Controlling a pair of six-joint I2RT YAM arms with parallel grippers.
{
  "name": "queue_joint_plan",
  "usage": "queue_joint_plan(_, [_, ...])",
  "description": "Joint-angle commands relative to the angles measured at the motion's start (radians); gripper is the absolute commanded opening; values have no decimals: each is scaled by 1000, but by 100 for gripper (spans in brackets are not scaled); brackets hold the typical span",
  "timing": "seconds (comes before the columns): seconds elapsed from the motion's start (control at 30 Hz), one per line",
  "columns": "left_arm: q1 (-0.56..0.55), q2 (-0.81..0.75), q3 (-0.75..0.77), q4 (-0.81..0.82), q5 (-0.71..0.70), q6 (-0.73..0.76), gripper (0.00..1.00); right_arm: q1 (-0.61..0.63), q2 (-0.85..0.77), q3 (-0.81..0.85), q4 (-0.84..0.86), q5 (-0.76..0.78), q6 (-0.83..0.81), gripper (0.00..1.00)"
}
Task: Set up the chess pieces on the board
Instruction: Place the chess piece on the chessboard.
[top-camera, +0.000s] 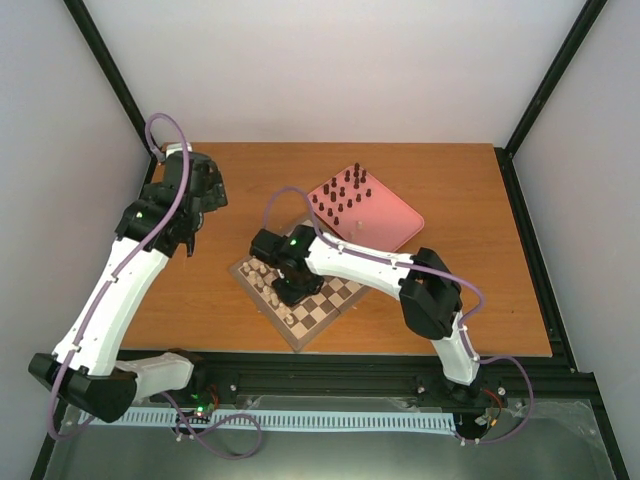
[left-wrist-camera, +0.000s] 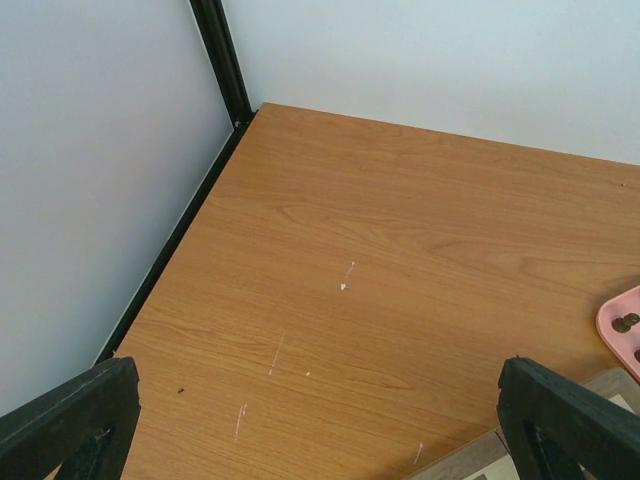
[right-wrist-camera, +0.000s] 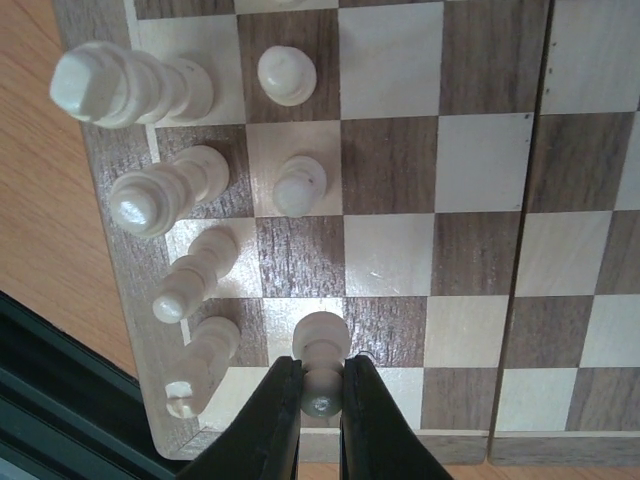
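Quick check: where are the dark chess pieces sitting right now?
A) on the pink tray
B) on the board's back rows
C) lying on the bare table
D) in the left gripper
A: the top view shows the dark pieces standing clustered on the pink tray, beyond the board, whose visible squares carry only cream pieces.

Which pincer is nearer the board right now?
Right. The right pincer is directly over the board, shut on a cream pawn near its edge. The left pincer hangs open over bare table, off the board's left side.
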Motion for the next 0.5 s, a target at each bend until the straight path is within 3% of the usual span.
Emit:
queue_joint_plan(0.0, [-5,-36,-5,11,-10,-8,100,23,13,23,-13,0,11,7])
queue_joint_plan(0.47, [-5,-44,-1,3,-19,-4,100,23,69,44,32,23,-32,6])
